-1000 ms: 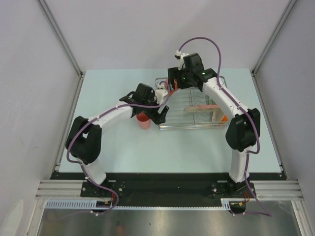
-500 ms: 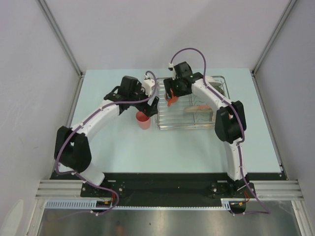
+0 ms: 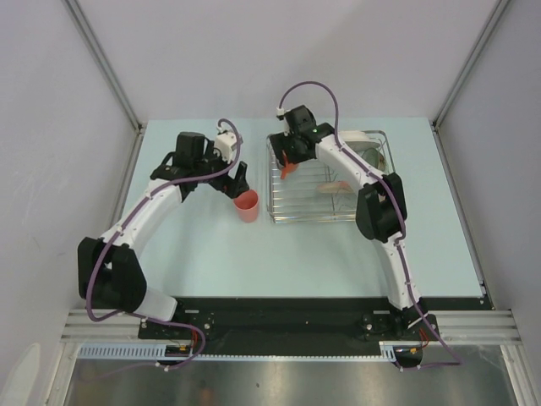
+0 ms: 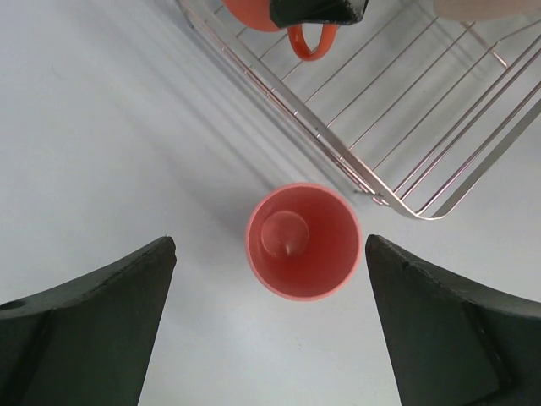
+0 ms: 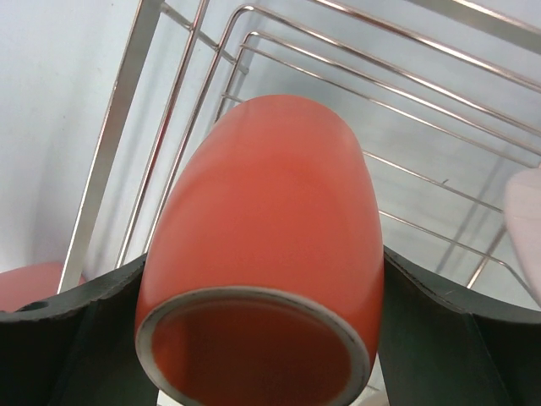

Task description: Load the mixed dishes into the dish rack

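orange mug [image 5: 262,245]: glossy, above left end of dish rack [image 3: 304,203]
pink cup [image 4: 303,241]: upright, mouth up, just beside rack corner

Bright, even light is coming down from overhead, leaving only faint, soft shadows on the pale surface [image 3: 254,254]. The top view is looking sharp throughout. Wires of the dish rack [image 4: 314,133] are throwing pale diagonal streaks beside it. The orange mug [image 5: 262,194] is crowding the right wrist lens, its near rim softening out of focus, its side carrying a mild sheen.
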You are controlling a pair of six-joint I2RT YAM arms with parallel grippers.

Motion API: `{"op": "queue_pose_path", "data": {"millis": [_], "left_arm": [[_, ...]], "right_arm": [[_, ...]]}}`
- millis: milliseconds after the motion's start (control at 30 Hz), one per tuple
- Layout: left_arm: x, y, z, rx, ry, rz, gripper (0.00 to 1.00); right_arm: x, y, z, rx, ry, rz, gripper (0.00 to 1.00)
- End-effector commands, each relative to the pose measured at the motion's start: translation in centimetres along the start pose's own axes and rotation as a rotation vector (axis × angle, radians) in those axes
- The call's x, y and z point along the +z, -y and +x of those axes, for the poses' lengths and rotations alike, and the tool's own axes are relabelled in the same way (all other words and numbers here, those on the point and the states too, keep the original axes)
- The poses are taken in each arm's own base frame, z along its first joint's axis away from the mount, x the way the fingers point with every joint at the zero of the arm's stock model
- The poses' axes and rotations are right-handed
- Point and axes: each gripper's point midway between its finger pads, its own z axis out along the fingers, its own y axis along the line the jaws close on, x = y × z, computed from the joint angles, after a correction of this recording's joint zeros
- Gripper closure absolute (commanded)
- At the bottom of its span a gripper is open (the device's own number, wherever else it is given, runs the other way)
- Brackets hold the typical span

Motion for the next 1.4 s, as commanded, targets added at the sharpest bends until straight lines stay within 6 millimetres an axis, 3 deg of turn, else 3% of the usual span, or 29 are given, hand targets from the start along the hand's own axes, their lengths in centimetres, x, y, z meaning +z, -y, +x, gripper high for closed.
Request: {"op": "queue_pose_path", "data": {"millis": [0,333,467,833,1000,1033,1067,1100,1367], "left_arm": [[-1.3,-0.4,-0.1,0.012,0.044,0.010,0.00],[-1.7,-0.7,1.3,-0.019,0.051,0.016,0.00],[-1.7,-0.6,1.6,-0.021,0.051,0.018,0.00],[-1.4,-0.7,2.2,-0.034,0.047,0.023,0.00],[-1.3,-0.6,2.4,-0.036,0.043,0.024,0.00],[-1.4,-0.7,2.4,-0.034,0.042,0.022,0.00],[-1.4,-0.7,2.4,-0.029,0.043,0.020,0.00],[-1.3,-0.8,2.5,-0.031,0.041,0.018,0.00],[-1.2,-1.1,2.7,-0.028,0.036,0.007,0.00]], "right_arm": [[-0.3,-0.1,-2.7,-0.003,0.079,0.010,1.00],[2.1,0.6,-1.0,-0.002,0.031,0.046,1.00],[2.6,0.8,-0.8,-0.019,0.029,0.071,0.81],[2.7,1.0,-1.6,-0.084,0.069,0.154,0.72],[2.9,1.1,-0.8,-0.083,0.050,0.159,0.41],[2.9,1.3,-0.8,-0.082,0.050,0.165,0.31],[2.8,1.3,-0.8,-0.082,0.054,0.170,0.04],[2.7,1.3,-0.9,-0.082,0.057,0.169,0.00],[1.5,0.9,-1.5,-0.083,0.081,0.178,0.00]]}}
